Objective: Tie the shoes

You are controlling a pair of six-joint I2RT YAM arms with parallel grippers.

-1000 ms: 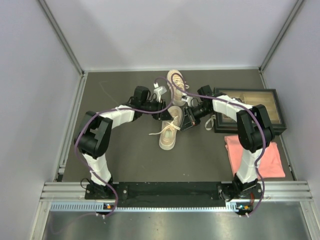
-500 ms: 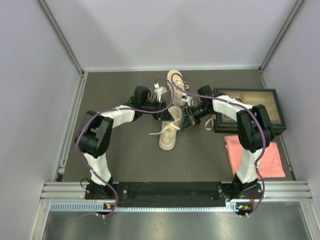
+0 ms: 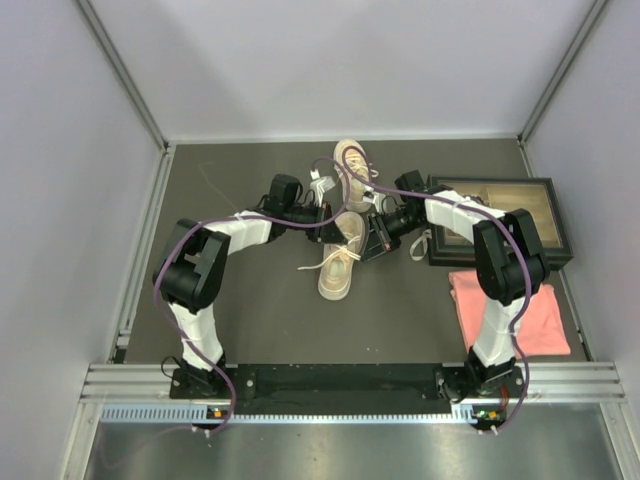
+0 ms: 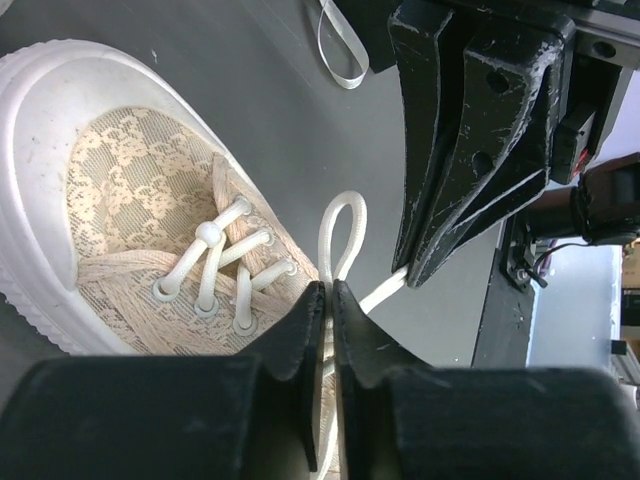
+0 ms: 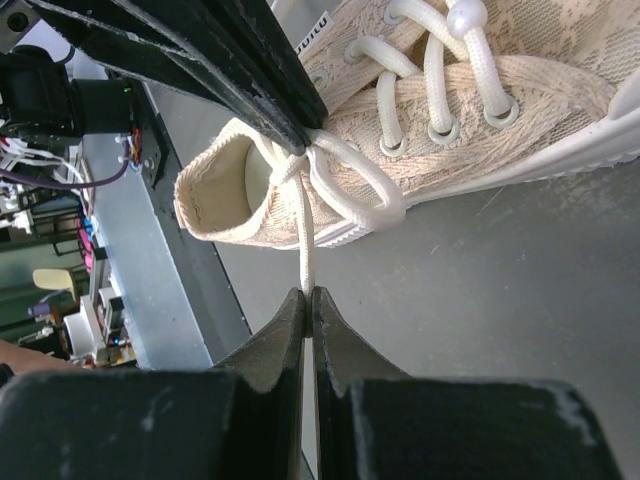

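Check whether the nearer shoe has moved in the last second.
No. The nearer shoe sits at the same spot relative to the pink cloth.

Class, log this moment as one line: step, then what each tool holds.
step: tying near shoe | left tool: shut on lace loop | right tool: shut on lace strand

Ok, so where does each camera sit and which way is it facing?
Top external: above and behind the bases, looking down at the table; shows left arm, right arm, near shoe, far shoe, frame, cloth.
Left wrist: on the left arm, looking along the left gripper, shut on a lace loop beside the shoe's eyelets.
Right wrist: on the right arm, looking along the right gripper, shut on a lace strand, toward the shoe's heel opening.
Shared: both wrist views show the near shoe and the other gripper.
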